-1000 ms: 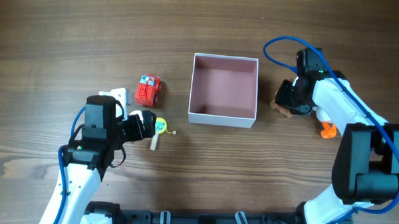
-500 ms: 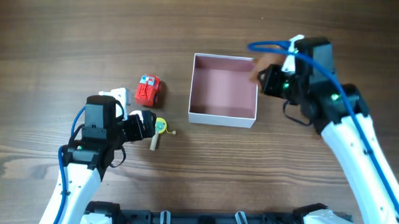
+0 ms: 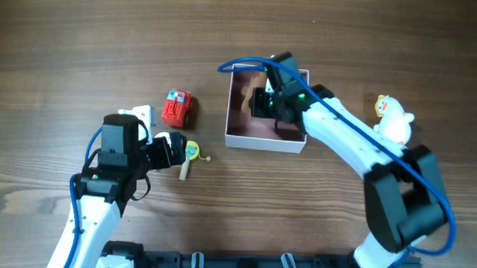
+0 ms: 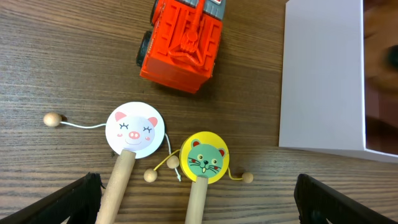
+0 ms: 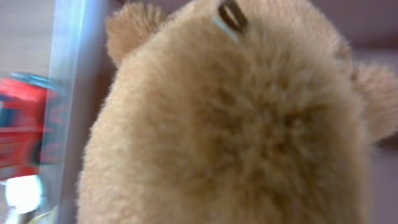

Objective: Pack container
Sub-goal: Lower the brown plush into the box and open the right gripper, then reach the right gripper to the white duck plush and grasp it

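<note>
The right gripper (image 3: 262,99) hangs over the container (image 3: 266,140), within its walls. A tan plush (image 5: 230,124) sits so close under its camera that the fingers are hidden, so I cannot tell whether it is pinching the plush. A bit of the container's pink inside shows just beyond the plush. Well off to that gripper's outer side, a white toy (image 3: 394,119) lies on the desk (image 3: 83,33).

The left gripper (image 3: 173,150) is spread wide and holds nothing. Just ahead of it a pig drum (image 4: 135,129) and a yellow drum (image 4: 204,158) lie side by side, their handles pointing back toward it. A red truck (image 4: 183,40) sits farther ahead, and the container's white wall stands ahead to its right.
</note>
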`<state>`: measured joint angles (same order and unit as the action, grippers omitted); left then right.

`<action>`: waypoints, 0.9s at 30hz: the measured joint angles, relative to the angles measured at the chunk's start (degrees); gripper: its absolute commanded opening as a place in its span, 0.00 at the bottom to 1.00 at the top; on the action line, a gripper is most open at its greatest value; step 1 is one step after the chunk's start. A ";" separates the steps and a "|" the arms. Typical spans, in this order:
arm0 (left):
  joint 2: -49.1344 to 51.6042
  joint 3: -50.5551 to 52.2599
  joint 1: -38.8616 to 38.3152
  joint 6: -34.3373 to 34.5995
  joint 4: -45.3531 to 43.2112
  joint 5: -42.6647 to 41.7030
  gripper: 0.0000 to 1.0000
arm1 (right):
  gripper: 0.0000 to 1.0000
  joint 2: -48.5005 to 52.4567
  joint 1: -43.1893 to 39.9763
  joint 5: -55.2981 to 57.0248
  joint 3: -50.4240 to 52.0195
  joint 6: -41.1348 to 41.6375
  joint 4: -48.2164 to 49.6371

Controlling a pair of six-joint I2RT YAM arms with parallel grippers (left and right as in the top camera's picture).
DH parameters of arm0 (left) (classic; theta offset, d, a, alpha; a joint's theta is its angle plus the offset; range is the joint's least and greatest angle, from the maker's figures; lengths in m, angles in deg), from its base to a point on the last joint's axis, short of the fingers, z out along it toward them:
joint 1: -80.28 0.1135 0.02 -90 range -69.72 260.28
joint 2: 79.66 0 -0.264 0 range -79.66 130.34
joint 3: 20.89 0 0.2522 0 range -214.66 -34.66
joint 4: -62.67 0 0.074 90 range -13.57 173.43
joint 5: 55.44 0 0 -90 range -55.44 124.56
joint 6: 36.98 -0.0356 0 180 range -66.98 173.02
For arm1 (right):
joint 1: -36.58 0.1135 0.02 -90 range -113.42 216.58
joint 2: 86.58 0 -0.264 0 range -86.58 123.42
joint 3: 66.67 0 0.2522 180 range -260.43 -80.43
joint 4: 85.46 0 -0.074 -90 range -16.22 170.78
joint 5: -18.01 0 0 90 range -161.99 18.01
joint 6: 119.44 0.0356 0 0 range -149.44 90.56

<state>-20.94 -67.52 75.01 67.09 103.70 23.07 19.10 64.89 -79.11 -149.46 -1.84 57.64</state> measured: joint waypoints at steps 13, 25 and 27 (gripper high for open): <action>0.00 0.00 0.00 0.00 0.00 0.02 1.00 | 0.81 -2.69 0.00 -2.10 0.50 -9.31 4.37; 0.00 0.00 0.00 0.00 0.00 0.00 1.00 | 0.89 -25.86 -7.98 4.81 -0.68 -10.67 -11.52; 0.00 0.00 0.00 0.00 0.00 0.00 1.00 | 0.93 -27.58 -14.21 7.10 -0.83 -9.64 -16.61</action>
<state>-20.94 -67.52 75.01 67.09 103.70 23.07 -8.48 50.69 -72.00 -150.29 -11.48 41.03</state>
